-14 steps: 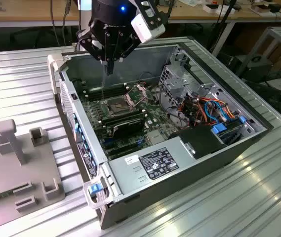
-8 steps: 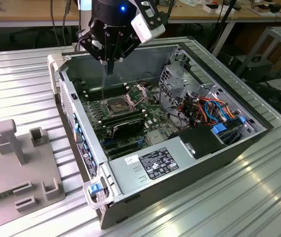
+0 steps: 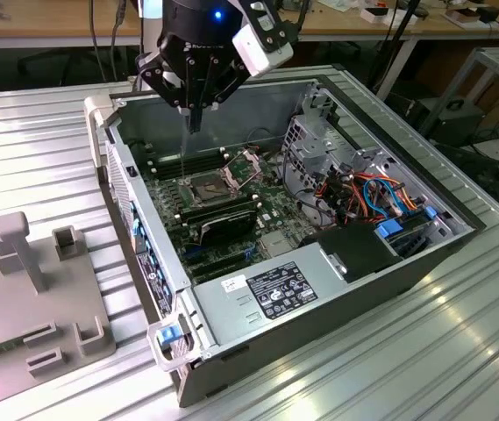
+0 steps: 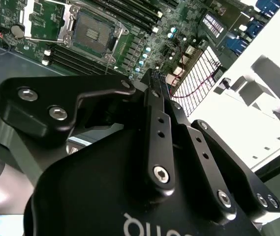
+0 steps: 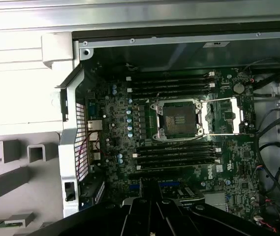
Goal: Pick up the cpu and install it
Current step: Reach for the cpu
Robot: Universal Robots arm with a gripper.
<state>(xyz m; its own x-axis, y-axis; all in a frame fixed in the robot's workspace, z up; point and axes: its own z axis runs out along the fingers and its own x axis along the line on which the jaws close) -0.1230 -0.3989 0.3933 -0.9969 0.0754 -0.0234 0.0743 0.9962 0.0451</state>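
Observation:
My gripper [image 3: 195,121] hangs above the open computer case [image 3: 144,219], over its back wall and a little behind the dark square socket [image 3: 211,182]. Its black fingers [image 4: 155,93] are pressed together, and I see nothing between them. The socket [image 5: 177,118] lies bare on the green motherboard, with its hinged metal frame [image 5: 222,115] swung open beside it. In both wrist views the socket [image 4: 93,32] sits well below the fingertips. The cpu is out of view.
Long black memory slots [image 5: 174,153] flank the socket on both sides. Grey metal brackets and bundled coloured cables [image 3: 367,193] occupy the exterior view's right part of the case. A grey fixture with upright posts [image 3: 30,289] stands on the ribbed table to the left.

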